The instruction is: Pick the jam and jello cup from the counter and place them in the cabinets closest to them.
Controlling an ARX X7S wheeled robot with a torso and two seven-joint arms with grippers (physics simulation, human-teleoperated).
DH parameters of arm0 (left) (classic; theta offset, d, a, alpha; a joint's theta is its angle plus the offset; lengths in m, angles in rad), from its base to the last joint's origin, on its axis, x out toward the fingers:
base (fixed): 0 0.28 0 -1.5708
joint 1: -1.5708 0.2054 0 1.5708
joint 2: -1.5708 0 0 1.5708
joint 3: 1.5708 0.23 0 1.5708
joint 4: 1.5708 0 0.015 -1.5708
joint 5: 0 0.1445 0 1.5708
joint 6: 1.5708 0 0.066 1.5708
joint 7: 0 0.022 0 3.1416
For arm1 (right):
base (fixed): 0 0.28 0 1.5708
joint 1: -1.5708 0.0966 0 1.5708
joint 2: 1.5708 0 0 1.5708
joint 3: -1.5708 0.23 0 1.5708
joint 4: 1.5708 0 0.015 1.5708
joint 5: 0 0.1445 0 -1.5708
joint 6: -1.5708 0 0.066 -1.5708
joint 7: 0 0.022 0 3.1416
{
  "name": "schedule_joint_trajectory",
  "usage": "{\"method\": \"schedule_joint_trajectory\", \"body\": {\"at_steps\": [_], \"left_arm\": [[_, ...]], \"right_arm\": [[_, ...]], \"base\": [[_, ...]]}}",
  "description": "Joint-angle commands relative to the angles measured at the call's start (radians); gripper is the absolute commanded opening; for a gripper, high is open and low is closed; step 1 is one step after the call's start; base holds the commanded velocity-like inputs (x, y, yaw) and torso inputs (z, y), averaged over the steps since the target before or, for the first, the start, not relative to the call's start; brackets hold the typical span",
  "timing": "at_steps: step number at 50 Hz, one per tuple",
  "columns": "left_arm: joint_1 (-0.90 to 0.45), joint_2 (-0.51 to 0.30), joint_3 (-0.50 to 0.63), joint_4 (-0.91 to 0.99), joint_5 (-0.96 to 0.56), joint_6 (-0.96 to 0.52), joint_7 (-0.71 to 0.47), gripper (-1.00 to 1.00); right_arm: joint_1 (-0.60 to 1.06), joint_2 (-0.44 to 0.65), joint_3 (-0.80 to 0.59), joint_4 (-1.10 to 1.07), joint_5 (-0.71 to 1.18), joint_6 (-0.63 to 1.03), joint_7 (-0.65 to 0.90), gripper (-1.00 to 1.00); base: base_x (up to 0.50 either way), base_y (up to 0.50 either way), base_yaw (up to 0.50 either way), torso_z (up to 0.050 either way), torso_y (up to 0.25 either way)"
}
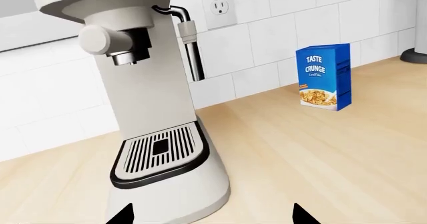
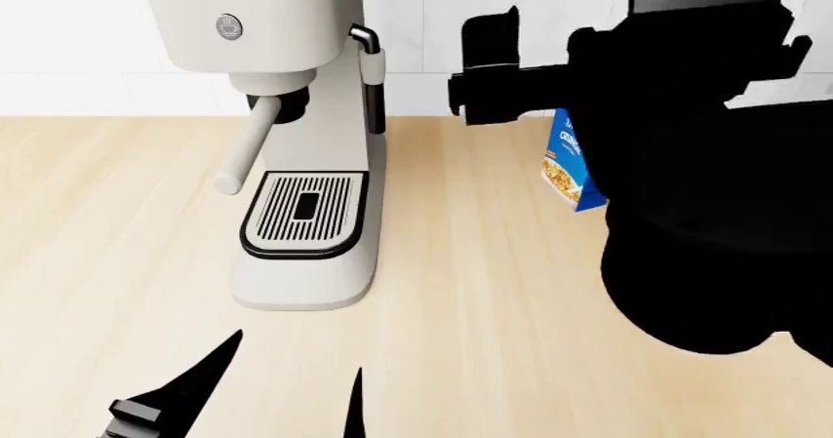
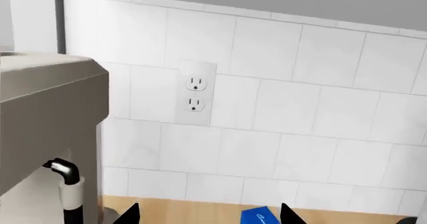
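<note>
The jam jar and the jello cup show in no view. My left gripper (image 1: 213, 219) is open and empty, low over the wooden counter (image 1: 320, 154) just in front of the white coffee machine (image 1: 147, 94). In the head view its two black fingers (image 2: 195, 379) point toward the machine's base (image 2: 302, 282). My right gripper (image 3: 210, 216) is open and empty. It is raised above the counter and faces the tiled wall. The right arm (image 2: 690, 184) is a large black mass that hides the right side of the head view.
A blue cereal box (image 1: 324, 77) stands by the backsplash to the right of the machine; it also shows in the head view (image 2: 569, 165) and right wrist view (image 3: 263, 216). A wall outlet (image 3: 194, 92) is above. A dark round base (image 1: 415, 57) sits at the far right.
</note>
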Motion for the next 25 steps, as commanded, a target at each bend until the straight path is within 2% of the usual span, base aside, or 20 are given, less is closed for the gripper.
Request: {"method": "schedule_joint_trajectory", "body": {"at_steps": [1, 13, 25], "left_arm": [[0.007, 0.0, -0.003, 0.0, 0.004, -0.001, 0.0, 1.0], [-0.011, -0.007, 0.0, 0.0, -0.017, 0.008, 0.0, 1.0], [-0.059, -0.059, 0.071, 0.0, 0.013, 0.062, 0.0, 1.0]], "right_arm": [[-0.093, -0.007, -0.049, 0.01, -0.074, -0.018, -0.029, 1.0], [-0.195, 0.012, -0.084, -0.045, -0.138, -0.048, -0.054, 1.0], [-0.288, 0.084, -0.097, -0.199, -0.169, -0.089, -0.034, 1.0]], "base": [[0.0, 0.0, 0.0, 0.0, 0.0], [0.0, 0.0, 0.0, 0.0, 0.0], [0.0, 0.0, 0.0, 0.0, 0.0]]}}
